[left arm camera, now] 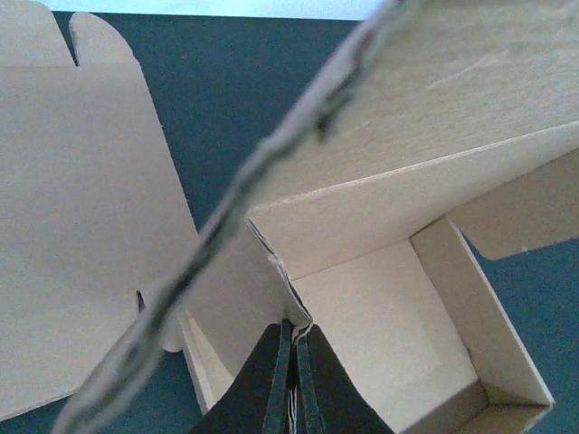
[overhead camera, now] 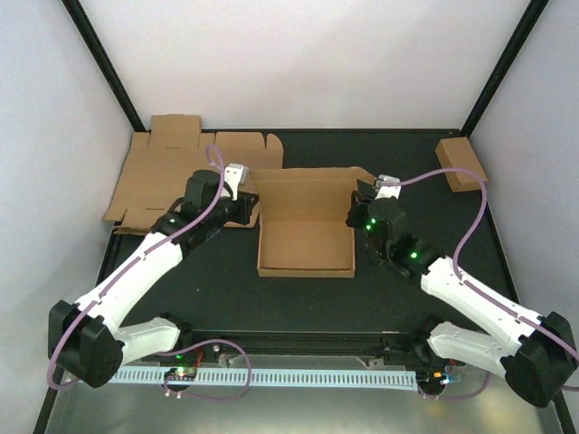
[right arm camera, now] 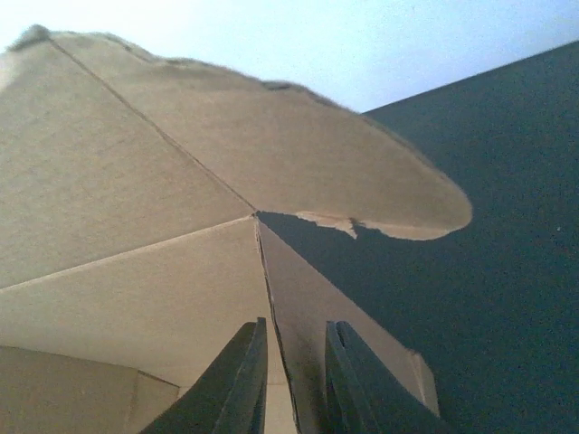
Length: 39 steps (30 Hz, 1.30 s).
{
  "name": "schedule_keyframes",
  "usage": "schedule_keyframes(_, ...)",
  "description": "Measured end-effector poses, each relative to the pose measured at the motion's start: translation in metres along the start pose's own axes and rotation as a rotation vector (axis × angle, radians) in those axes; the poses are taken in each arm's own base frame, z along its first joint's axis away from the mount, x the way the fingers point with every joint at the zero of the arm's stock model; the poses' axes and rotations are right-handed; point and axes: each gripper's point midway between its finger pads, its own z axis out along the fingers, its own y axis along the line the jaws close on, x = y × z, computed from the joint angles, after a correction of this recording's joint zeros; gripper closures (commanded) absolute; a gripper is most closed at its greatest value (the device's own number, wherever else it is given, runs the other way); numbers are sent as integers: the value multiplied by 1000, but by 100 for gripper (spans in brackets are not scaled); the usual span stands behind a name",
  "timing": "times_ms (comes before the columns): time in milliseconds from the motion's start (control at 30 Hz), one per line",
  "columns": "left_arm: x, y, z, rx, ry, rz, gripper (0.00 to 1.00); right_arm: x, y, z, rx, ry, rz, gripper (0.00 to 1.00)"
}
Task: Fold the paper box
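The paper box [overhead camera: 306, 240] sits mid-table as a shallow brown tray, its side walls up and its lid [overhead camera: 312, 174] raised at the back. My left gripper [overhead camera: 251, 206] is at the box's back left corner. In the left wrist view the left gripper [left arm camera: 294, 325] is shut on the top edge of the left wall, above the box floor [left arm camera: 389, 334]. My right gripper [overhead camera: 357, 210] is at the back right corner. In the right wrist view the right gripper [right arm camera: 294, 327] is open, its jaws straddling the right wall [right arm camera: 312, 307] with a gap on each side.
A flat brown cardboard blank [overhead camera: 172, 167] lies at the back left, partly under the left arm. A small closed brown box [overhead camera: 460, 165] sits at the back right. A white slotted rail [overhead camera: 271, 375] runs along the near edge. White walls enclose the table.
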Motion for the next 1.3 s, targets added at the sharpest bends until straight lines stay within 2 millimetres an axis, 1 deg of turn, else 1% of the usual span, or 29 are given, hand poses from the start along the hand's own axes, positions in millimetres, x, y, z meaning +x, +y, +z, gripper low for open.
schedule_keyframes(33, 1, 0, -1, 1, -1, 5, 98, 2, 0, 0, -1, -1, 7, 74)
schedule_keyframes(267, 3, 0, -3, 0, 7, 38, 98, 22, -6, -4, -7, 24, 8, 70)
schedule_keyframes(367, 5, 0, -3, -1, 17, 57, 98, 25, -9, -6, -8, 31, 6, 69)
schedule_keyframes(433, 6, -1, -4, 1, 23, 67, 98, 24, -9, -9, -10, 30, 9, 63)
schedule_keyframes(533, 8, 0, -6, -1, 35, 83, 98, 24, -10, -13, -14, 36, 13, 47)
schedule_keyframes(633, 9, -1, -7, -3, 48, 86, 99, 27, -6, -15, -37, 61, -39, 34)
schedule_keyframes(767, 8, -2, -7, -7, 73, 80, 98, 36, 3, -17, -104, 97, -163, 28)
schedule_keyframes(833, 6, -2, -8, -11, 83, 77, 98, 39, 5, -19, -134, 103, -222, 25)
schedule_keyframes(900, 5, -2, -9, -14, 92, 75, 98, 43, 5, -22, -155, 103, -273, 20)
schedule_keyframes(1000, 1, -3, -11, -21, 98, 73, 98, 45, -3, -26, -162, 96, -323, 11)
schedule_keyframes(1100, -1, -4, -11, -25, 107, 69, 99, 41, -14, -30, -151, 73, -336, 4)
schedule_keyframes(1200, 0, -3, -11, -28, 118, 66, 99, 34, -23, -34, -142, 47, -334, 0)
schedule_keyframes(1300, 1, -3, -10, -31, 125, 65, 99, 29, -32, -35, -140, 34, -327, 0)
